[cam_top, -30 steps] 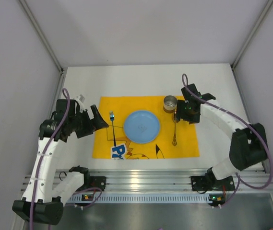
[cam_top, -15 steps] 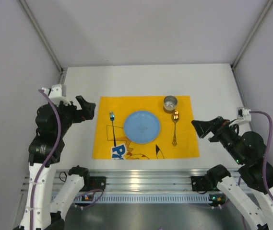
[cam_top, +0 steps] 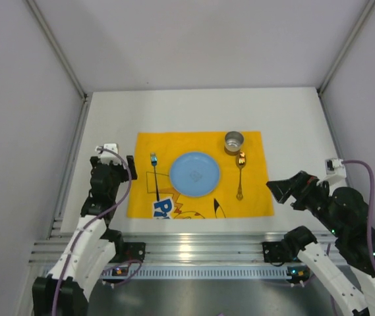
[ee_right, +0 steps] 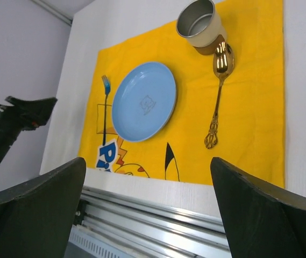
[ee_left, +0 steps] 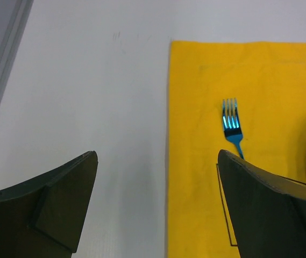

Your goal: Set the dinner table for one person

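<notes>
On the white dinner table (cam_top: 194, 108) lies a yellow cartoon mat (cam_top: 253, 197). On it sit a blue plate (cam_top: 194, 174), a blue fork (cam_top: 154, 172) left of the plate, a gold spoon (cam_top: 240, 175) right of it and a metal cup (cam_top: 234, 141) above the spoon. The same set shows in the right wrist view: plate (ee_right: 144, 101), fork (ee_right: 105, 107), spoon (ee_right: 218, 97), cup (ee_right: 199, 24). My left gripper (cam_top: 128, 164) is open and empty beside the mat's left edge (ee_left: 170, 161); the fork (ee_left: 232, 124) lies to its right. My right gripper (cam_top: 278, 189) is open and empty, raised off the mat's right edge.
A ribbed aluminium rail (cam_top: 200, 247) runs along the table's near edge, also in the right wrist view (ee_right: 158, 215). Grey walls enclose the table on three sides. Bare white tabletop lies left of the mat (ee_left: 88, 97) and behind it.
The left arm has dropped and drawn in, its gripper now low by the mat's left edge. The right arm, at the spoon one second ago, has risen and pulled away since.
</notes>
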Controlling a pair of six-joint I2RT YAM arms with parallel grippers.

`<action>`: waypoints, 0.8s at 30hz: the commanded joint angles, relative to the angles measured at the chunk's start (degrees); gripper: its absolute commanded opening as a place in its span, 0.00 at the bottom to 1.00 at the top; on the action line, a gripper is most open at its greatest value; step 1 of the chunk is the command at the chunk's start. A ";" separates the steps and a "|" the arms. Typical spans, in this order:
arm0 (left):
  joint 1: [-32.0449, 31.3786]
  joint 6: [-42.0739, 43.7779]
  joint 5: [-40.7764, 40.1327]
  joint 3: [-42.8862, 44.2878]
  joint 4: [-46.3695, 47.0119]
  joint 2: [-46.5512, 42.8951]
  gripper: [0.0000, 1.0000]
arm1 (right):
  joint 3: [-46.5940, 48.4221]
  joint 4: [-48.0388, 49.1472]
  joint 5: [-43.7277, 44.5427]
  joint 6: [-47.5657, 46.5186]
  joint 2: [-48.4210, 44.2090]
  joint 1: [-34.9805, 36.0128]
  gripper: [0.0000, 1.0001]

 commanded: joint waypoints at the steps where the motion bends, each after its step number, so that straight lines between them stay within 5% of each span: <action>1: 0.28 4.98 -4.50 -2.89 18.57 9.36 0.99 | 2.97 -2.79 -1.08 0.88 -2.27 0.52 1.00; 10: 5.73 0.94 4.37 -6.59 55.14 41.00 0.98 | 7.28 -6.75 -0.30 0.18 1.50 0.52 1.00; 15: 8.11 -0.39 8.59 -2.80 59.98 49.99 0.98 | 7.64 -4.64 0.77 0.09 5.37 0.52 1.00; 16: 8.20 0.05 9.38 -4.02 70.01 54.89 0.98 | 7.46 -3.94 0.94 0.01 5.98 0.52 1.00; 19: 8.37 -0.82 8.59 -1.67 62.40 53.37 0.98 | 7.02 -1.30 0.94 0.00 8.27 0.52 1.00; 21: 8.29 -0.29 8.86 -3.94 68.85 55.45 0.98 | 6.15 1.06 0.77 0.27 9.76 0.52 1.00; 24: 8.20 -0.64 8.24 -2.37 62.65 53.97 0.98 | 4.13 5.20 -0.64 0.18 11.43 0.52 1.00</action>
